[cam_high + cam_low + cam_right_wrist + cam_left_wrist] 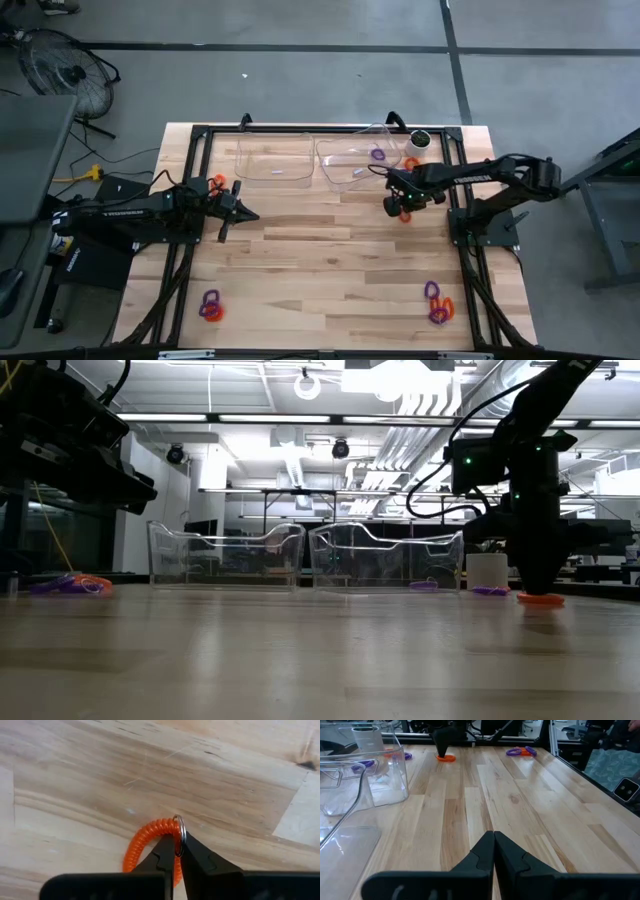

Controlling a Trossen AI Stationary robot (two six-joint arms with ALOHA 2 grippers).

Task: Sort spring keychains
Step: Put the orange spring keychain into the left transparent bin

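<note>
The right end effector (177, 851) stands directly over the orange spring keychain (147, 845), closing on its silver ring; the left end effector (494, 851) is closed, empty and far off.

The high view looks straight down on the whole bench (330, 260) and both arms. The low view sits at bench-top height, facing level across to the two clear bins (226, 555) and the room behind. The left wrist view looks far along the bench, sharing those bins. The right wrist view faces down, very near an orange keychain (150, 845).
</note>
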